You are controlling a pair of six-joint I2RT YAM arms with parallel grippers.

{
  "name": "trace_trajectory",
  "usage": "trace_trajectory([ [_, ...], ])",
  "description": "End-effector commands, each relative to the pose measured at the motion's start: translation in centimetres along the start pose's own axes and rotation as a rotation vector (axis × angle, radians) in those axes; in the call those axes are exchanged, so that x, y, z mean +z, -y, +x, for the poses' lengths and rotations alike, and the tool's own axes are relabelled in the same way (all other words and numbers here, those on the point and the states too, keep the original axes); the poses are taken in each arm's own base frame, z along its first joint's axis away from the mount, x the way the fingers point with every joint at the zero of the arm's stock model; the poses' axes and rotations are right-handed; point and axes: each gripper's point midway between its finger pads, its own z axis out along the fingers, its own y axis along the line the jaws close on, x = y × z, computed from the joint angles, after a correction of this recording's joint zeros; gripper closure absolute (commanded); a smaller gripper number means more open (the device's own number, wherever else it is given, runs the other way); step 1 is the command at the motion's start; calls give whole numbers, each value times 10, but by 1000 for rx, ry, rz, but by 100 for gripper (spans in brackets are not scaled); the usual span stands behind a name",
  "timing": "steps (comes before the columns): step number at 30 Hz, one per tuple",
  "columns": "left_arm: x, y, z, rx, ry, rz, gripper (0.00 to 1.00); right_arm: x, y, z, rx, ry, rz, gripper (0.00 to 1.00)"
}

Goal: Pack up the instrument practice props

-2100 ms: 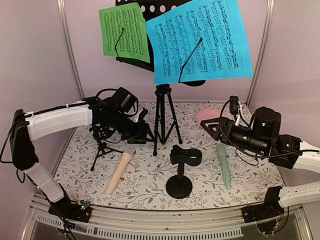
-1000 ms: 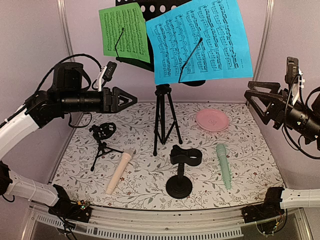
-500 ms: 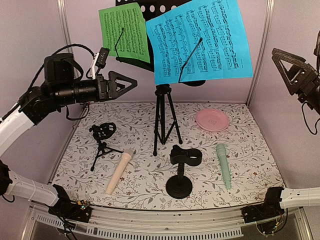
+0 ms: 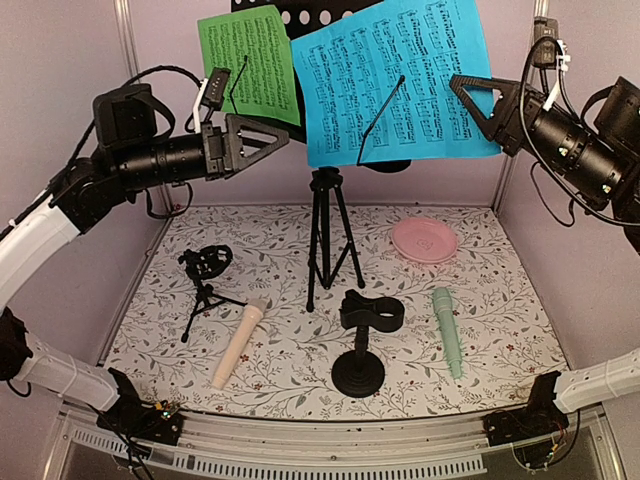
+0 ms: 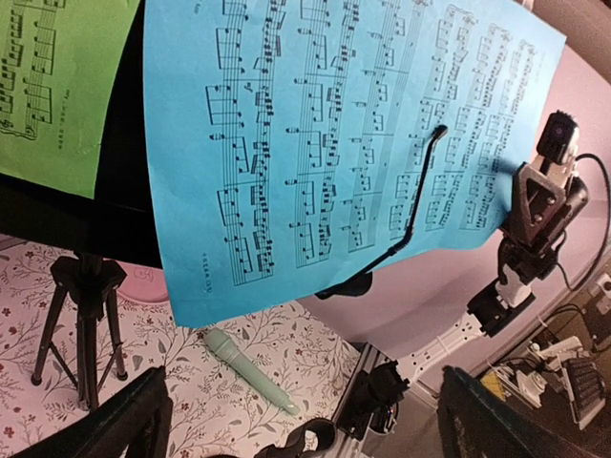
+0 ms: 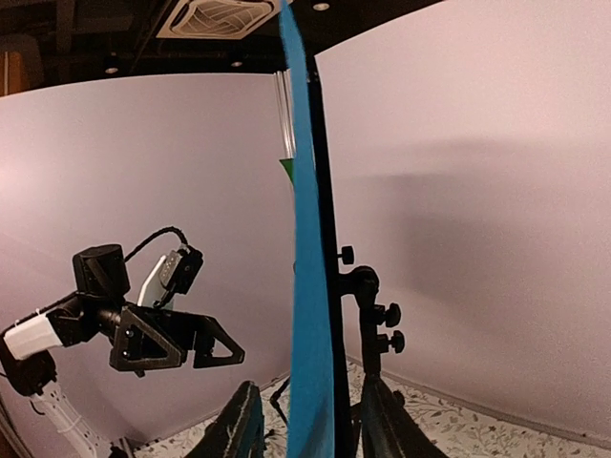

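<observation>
Up at the music stand (image 4: 322,240), the right end effector (image 4: 462,88) straddles the edge of the blue page (image 4: 400,80), part-closed but not pinching, apparently to lift it off; left of the stand, the left end effector (image 4: 272,138) hovers wide open, empty.

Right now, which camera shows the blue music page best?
The top external view: nearly the whole blue page faces the camera. The left wrist view crops it close; the right wrist view sees only its edge.
</observation>
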Motion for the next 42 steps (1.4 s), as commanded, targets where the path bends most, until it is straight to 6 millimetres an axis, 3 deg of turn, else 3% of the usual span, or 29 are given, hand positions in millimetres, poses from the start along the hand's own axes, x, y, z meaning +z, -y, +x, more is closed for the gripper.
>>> trace_trajectory([
  [1,2,35,-9,95,17,107,4,-4,7,-24,20,70,43,72],
  [4,4,49,-11,151,37,114,6,-6,10,-26,30,80,62,86],
  [11,7,76,-7,300,79,105,11,-13,11,-35,55,104,62,99],
  [18,19,98,-10,505,128,30,16,-17,11,-32,62,94,56,100],
  [25,54,110,4,640,35,13,22,-21,13,-24,85,92,62,100],
  [31,85,106,21,657,-71,-49,29,-18,13,-17,97,78,59,100],
  [38,94,101,28,667,-109,-104,39,-16,14,-9,101,66,59,100],
  [42,91,82,15,679,-70,-254,48,-14,14,-5,103,61,61,100],
])
